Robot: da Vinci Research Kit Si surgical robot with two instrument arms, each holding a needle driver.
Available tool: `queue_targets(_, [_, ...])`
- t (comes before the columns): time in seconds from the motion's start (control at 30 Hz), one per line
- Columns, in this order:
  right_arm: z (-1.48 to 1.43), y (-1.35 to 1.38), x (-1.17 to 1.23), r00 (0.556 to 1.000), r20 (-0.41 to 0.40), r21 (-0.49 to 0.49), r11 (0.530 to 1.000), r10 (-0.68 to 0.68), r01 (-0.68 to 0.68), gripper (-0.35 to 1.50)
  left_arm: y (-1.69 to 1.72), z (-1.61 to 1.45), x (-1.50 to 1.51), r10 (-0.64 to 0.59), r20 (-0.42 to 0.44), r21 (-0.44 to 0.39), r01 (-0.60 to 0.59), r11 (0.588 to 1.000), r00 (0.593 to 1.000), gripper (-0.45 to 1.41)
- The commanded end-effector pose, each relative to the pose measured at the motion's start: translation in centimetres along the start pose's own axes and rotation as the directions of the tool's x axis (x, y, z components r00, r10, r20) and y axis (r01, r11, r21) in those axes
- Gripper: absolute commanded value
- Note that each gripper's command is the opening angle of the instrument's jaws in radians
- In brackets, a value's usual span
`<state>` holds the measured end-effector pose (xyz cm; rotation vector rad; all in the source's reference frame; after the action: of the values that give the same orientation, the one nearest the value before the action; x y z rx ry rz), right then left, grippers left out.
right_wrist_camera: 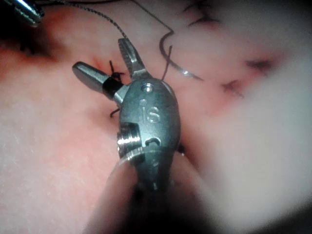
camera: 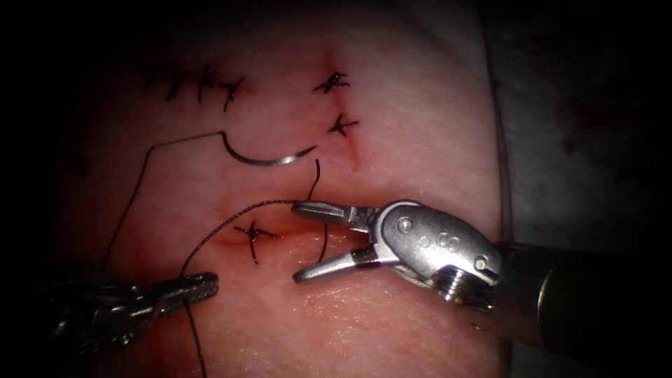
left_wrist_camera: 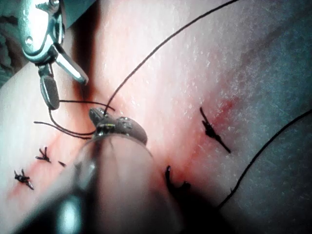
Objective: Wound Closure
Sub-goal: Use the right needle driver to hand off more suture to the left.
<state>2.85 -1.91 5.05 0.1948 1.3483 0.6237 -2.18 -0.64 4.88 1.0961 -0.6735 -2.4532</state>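
The curved needle (camera: 269, 158) lies flat on the tissue (camera: 406, 140), free of both tools and not in the tissue, left of the upper stitched cut. Its thread (camera: 133, 203) runs left and down toward my left tool (camera: 199, 285), whose jaws are shut on the thread; the same grip shows in the left wrist view (left_wrist_camera: 117, 124). From there a strand (camera: 231, 218) rises to the knot (camera: 253, 233) and the right tool's upper jaw. My right tool (camera: 299, 241) stands open and holds nothing, with a short thread tail (camera: 324, 241) between its jaws, also seen from its wrist (right_wrist_camera: 100, 56).
Tied stitches sit at the upper cut (camera: 332, 82) (camera: 341, 126) and several dark ones further left (camera: 203, 84). Red fluid tints the lower cut (camera: 231, 241). The tissue's edge (camera: 500, 161) runs down the right side.
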Motion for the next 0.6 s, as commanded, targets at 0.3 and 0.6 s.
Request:
queue_targets(0.3, [0.09,0.06,0.02,0.997,0.026,-0.009,0.997,-0.076,0.076,1.31,0.02,0.07,0.03,0.007,0.002,-0.008,-0.007,1.0,1.0,-0.45])
queue_targets(0.6, [-0.04,0.08,0.19,0.997,0.031,0.007,0.998,-0.069,0.069,1.26,0.04,0.1,-0.01,0.009,0.003,-0.013,-0.009,1.0,1.0,-0.45])
